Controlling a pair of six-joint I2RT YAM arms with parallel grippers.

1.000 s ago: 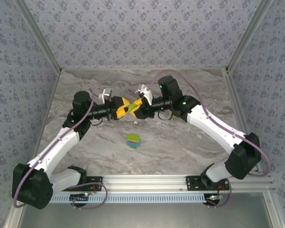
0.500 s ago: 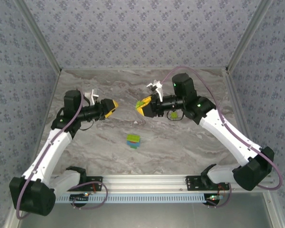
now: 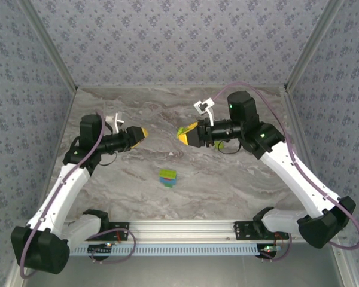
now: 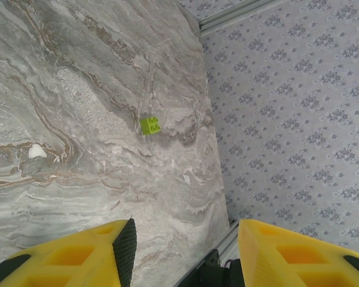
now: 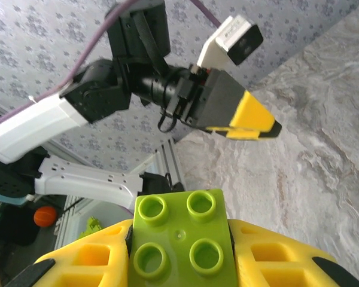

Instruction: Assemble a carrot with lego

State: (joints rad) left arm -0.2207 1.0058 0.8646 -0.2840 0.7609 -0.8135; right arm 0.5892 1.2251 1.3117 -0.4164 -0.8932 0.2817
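My right gripper (image 5: 182, 254) is shut on a lime-green four-stud lego brick (image 5: 180, 239), held in the air with its studs toward the camera. In the top view that gripper (image 3: 183, 133) hangs above the middle of the table, the brick (image 3: 182, 129) at its tip. My left gripper (image 4: 185, 254) is open with nothing between its fingers; it faces the right one from the left (image 3: 140, 132) (image 5: 251, 122). A small stack of bricks (image 3: 167, 177), lime-green over blue, stands on the table nearer the front. Another lime-green brick (image 4: 150, 125) (image 3: 219, 144) lies on the table under the right arm.
The marble table (image 3: 137, 191) is boxed in by patterned walls (image 3: 179, 42) at the back and sides. An aluminium rail (image 3: 185, 230) with the arm bases runs along the front. A small white speck (image 4: 37, 151) lies on the surface.
The two grippers, which met over the middle with the lime-green brick between them, have drawn apart. The left one has backed off to the left without it; the right keeps the brick.
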